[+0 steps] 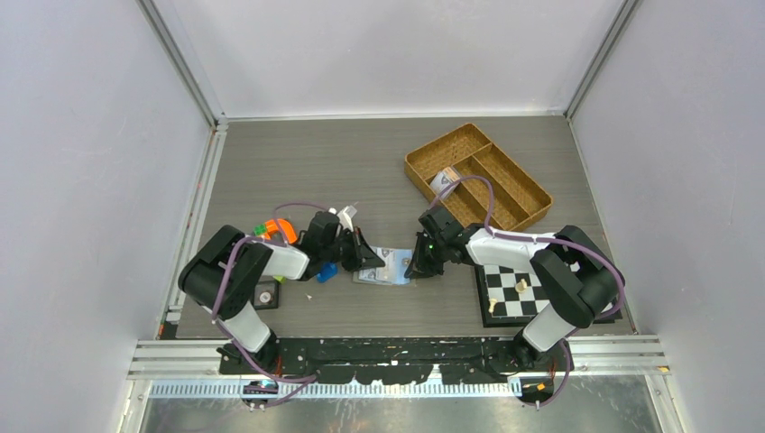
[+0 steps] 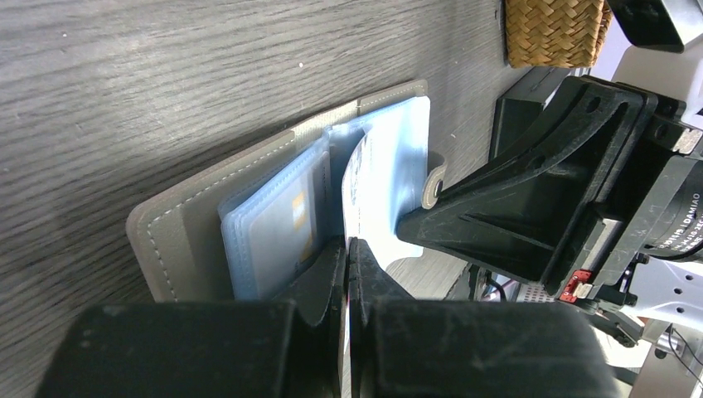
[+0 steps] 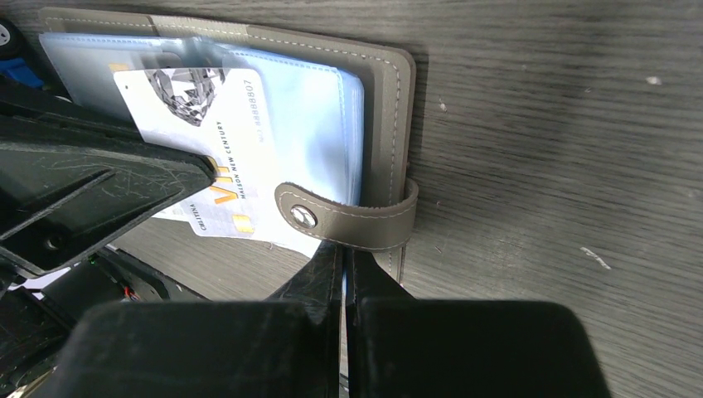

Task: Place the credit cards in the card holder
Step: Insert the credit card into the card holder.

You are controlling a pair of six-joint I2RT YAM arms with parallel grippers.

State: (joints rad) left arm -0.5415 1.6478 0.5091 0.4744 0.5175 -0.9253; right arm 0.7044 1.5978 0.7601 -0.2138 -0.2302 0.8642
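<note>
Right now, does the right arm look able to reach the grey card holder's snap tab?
Probably yes: the shut right hand sits beside the grey snap tab, nothing between; the left hand pinches the white credit card.

card holder (image 3: 383, 91): grey, open flat, blue sleeves up | credit card (image 3: 225, 124): white, askew over sleeves

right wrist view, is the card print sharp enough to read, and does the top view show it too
Right wrist: credit card print sharp and readable, right tool up close soft. Top external: card holder tiny, no print resolvable.
</note>
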